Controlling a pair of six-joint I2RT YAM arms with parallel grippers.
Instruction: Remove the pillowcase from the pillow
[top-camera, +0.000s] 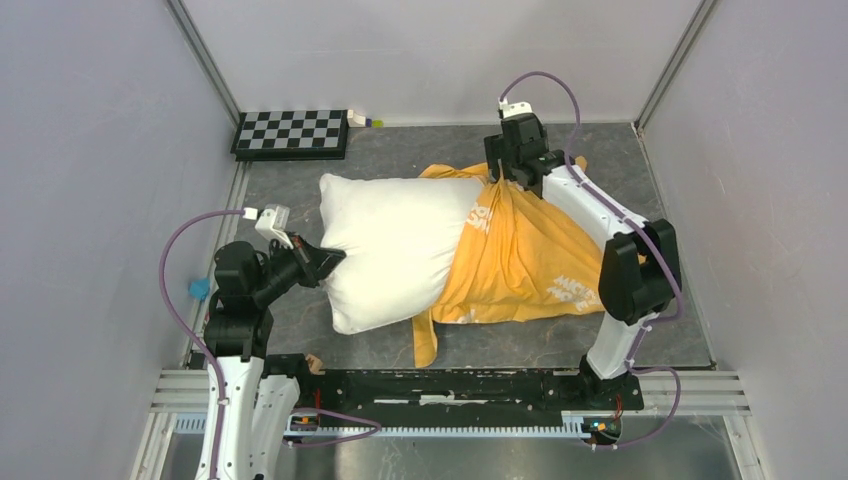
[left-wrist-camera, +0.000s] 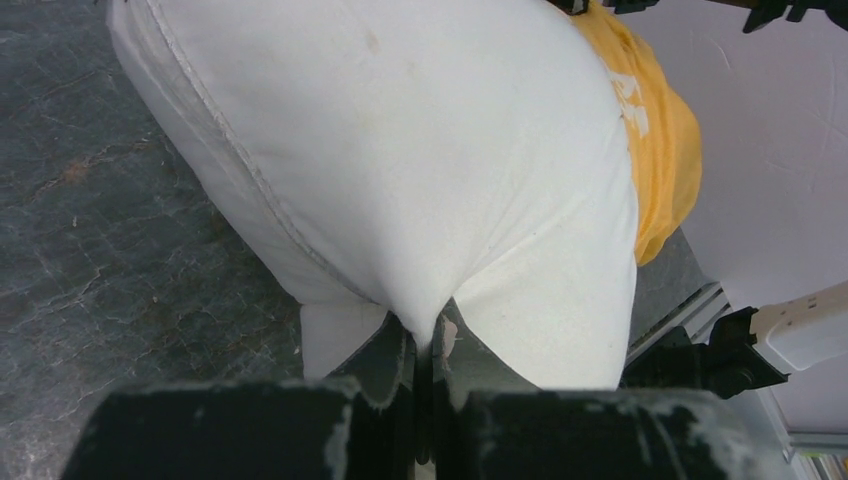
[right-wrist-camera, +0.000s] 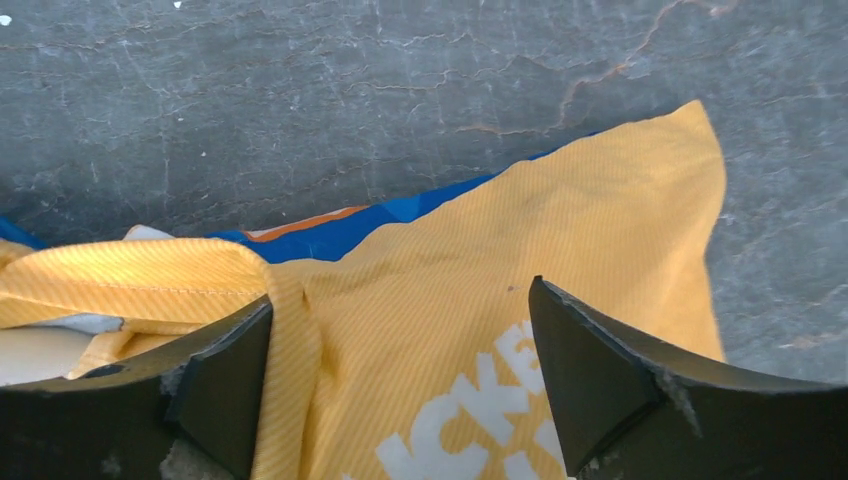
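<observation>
The white pillow (top-camera: 395, 245) lies mid-table, its left half bare. The orange-yellow pillowcase (top-camera: 520, 260) with white lettering still wraps its right half, bunched and trailing toward the front edge. My left gripper (top-camera: 335, 262) is shut on the middle of the pillow's left edge; in the left wrist view a pinch of the pillow (left-wrist-camera: 400, 150) sits between the jaws of that gripper (left-wrist-camera: 437, 335), with the pillowcase (left-wrist-camera: 660, 130) beyond. My right gripper (top-camera: 497, 180) is open at the far top edge of the pillowcase. In the right wrist view that gripper (right-wrist-camera: 400, 292) straddles the pillowcase (right-wrist-camera: 450, 300), where a blue underside peeks out.
A checkerboard (top-camera: 290, 132) leans at the back left beside a small white bottle (top-camera: 362, 121). A blue object (top-camera: 198, 289) lies by the left wall. White walls enclose the table on three sides. The black mounting rail (top-camera: 450, 385) runs along the near edge.
</observation>
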